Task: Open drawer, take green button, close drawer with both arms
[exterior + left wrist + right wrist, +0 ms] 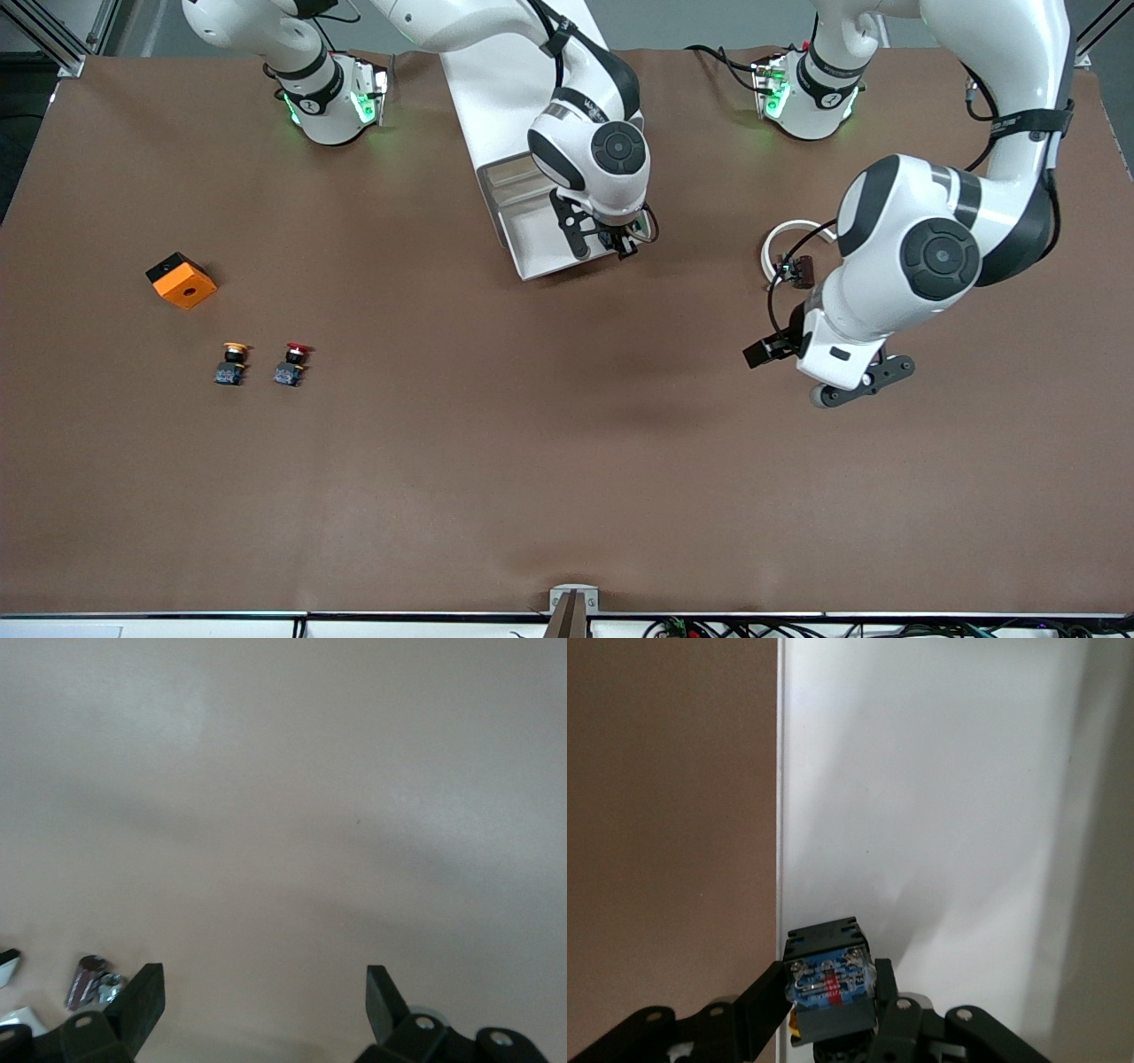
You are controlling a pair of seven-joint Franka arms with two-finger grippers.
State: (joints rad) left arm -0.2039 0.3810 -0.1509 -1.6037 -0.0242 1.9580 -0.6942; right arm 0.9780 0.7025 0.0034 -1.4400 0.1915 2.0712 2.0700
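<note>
The white drawer (pixel 536 248) stands pulled open from the white cabinet (pixel 509 89) at the robots' side of the table. My right gripper (pixel 611 241) hangs over the drawer's rim toward the left arm's end and is shut on the button. In the right wrist view my right gripper (pixel 830 997) clamps the button's blue-grey block base (pixel 830 981) over the drawer's edge (pixel 781 815); the green cap is hidden. My left gripper (pixel 819 377) hovers open and empty over bare table toward the left arm's end; it also shows in the left wrist view (pixel 266 1001).
An orange box (pixel 181 280), a yellow-capped button (pixel 232 363) and a red-capped button (pixel 291 363) sit toward the right arm's end. A white ring (pixel 791 241) and a small dark part (pixel 800 269) lie beside the left arm; small metal parts (pixel 89 981) show in the left wrist view.
</note>
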